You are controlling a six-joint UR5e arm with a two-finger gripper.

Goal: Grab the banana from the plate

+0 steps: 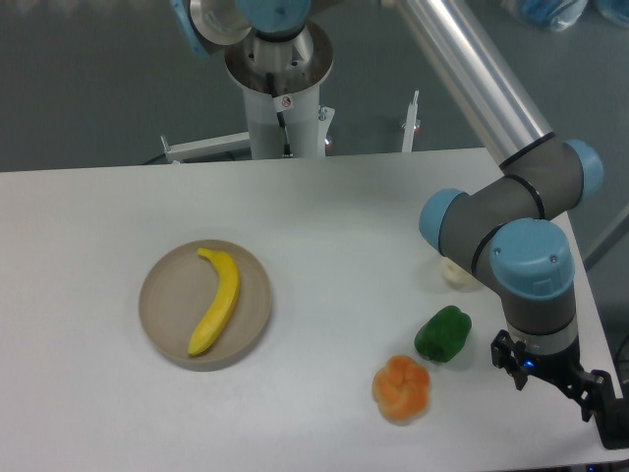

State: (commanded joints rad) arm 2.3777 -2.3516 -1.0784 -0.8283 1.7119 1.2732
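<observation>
Camera view: banana (217, 300) lies on plate (157, 315), untouched. Pincer (609, 408) far right, open. Risk: approach sweep striking green pepper (443, 333) or orange fruit (402, 388).

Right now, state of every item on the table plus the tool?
banana: lying on the plate, not gripped
plate: flat on the table, holding only the banana
green pepper: on the table, beside the orange fruit
orange fruit: on the table, untouched
pale item: mostly hidden behind the arm
tool: far right of the plate, partly out of frame; open
</observation>
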